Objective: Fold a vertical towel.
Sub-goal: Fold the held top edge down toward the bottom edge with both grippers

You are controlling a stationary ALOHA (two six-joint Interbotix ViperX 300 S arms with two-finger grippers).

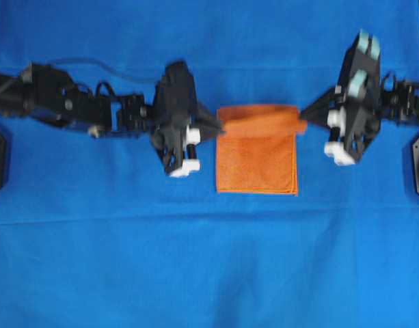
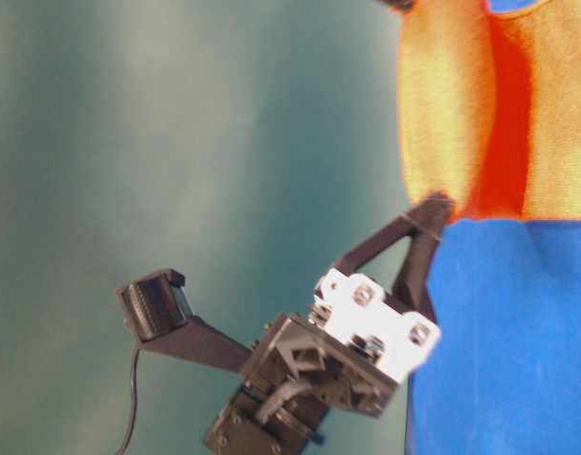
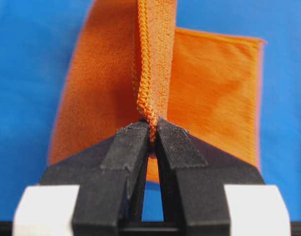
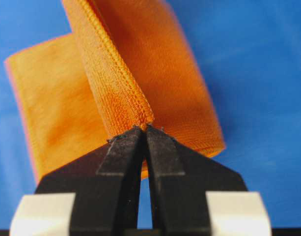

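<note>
Overhead view is showing the left gripper (image 1: 219,126) and right gripper (image 1: 303,113) each pinching a top corner of the orange towel (image 1: 257,160) at frame centre, apparently lifting that edge over for a fold on the blue sheet (image 1: 209,273).

You had the towel (image 3: 209,93) looking every bit a soft, matt orange cloth, its nap fine and fuzzy, and the stitched hem (image 3: 145,73) stood out as a rough, ropy ridge. Your left gripper (image 3: 153,129) showed jaws of matt black plastic, faintly layered and gritty at the edges, with smooth white plastic blocks behind. The blue sheet (image 1: 195,260) under it all read as flat, dull fabric.
</note>
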